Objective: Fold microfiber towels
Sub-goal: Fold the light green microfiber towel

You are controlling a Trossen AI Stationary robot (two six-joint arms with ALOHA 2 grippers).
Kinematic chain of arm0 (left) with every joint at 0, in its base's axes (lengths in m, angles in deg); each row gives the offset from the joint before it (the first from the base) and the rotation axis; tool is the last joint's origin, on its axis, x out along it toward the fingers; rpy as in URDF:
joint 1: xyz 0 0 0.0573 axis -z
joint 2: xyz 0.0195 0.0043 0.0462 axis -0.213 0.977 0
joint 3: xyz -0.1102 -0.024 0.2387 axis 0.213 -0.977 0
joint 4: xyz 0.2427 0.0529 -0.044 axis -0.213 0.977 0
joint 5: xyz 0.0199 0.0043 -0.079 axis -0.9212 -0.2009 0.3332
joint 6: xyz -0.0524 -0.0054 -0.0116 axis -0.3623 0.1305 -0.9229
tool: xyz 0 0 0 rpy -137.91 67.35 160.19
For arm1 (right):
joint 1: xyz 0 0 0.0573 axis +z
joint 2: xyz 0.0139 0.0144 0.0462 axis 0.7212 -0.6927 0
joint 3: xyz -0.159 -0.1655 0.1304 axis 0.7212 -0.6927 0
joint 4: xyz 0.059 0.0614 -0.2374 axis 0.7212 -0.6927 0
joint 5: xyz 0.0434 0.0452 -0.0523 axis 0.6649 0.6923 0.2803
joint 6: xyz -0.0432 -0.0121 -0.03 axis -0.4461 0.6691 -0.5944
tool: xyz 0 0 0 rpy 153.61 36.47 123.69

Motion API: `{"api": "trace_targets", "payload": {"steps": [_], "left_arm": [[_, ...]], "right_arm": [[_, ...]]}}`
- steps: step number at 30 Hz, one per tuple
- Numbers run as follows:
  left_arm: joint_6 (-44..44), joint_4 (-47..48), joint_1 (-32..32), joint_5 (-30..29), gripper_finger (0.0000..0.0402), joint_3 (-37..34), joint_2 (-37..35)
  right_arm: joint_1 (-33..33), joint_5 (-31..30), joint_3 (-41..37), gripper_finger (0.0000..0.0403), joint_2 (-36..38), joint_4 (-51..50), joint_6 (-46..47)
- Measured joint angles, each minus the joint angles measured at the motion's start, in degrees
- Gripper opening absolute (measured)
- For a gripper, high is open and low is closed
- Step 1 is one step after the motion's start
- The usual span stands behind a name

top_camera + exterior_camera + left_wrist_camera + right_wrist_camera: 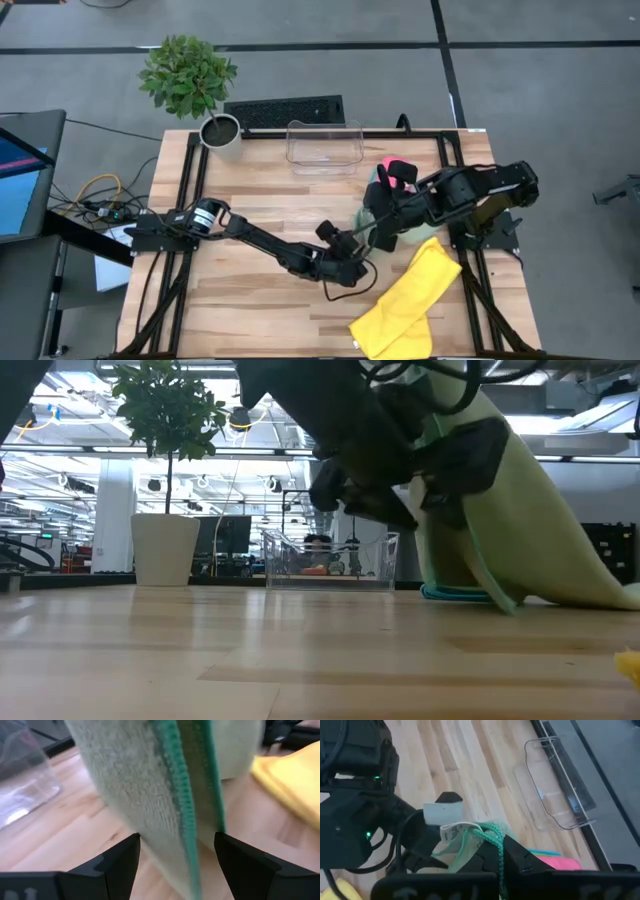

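Tabletop-level, sage towel point(530, 510) hangs from closed right pincer point(492, 851); wrist shows left pincer point(177, 852) agape.

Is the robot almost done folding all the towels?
Not nearly. No towel looks neatly folded yet. The right gripper is shut on the pale green towel, holding it up, and the left gripper has its fingers open on both sides of its hanging edge. The yellow towel lies rumpled, and the pink towel waits in the pile.
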State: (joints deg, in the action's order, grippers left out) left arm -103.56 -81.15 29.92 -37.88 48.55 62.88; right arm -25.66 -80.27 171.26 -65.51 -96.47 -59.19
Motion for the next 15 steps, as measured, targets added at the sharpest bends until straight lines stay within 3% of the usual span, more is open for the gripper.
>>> {"api": "trace_targets", "payload": {"steps": [5, 15], "left_arm": [[-1.3, 3.4, -0.2, -2.1, 0.025, 0.0, 0.0], [-1.8, 13.6, 2.8, -0.3, 0.0228, 0.0, -0.1]], "right_arm": [[1.2, -0.1, 0.0, 0.0019, 0.0, -0.4, 0.0], [1.0, -4.5, 0.0, 0.0022, 0.0, -3.2, -0.5]]}}
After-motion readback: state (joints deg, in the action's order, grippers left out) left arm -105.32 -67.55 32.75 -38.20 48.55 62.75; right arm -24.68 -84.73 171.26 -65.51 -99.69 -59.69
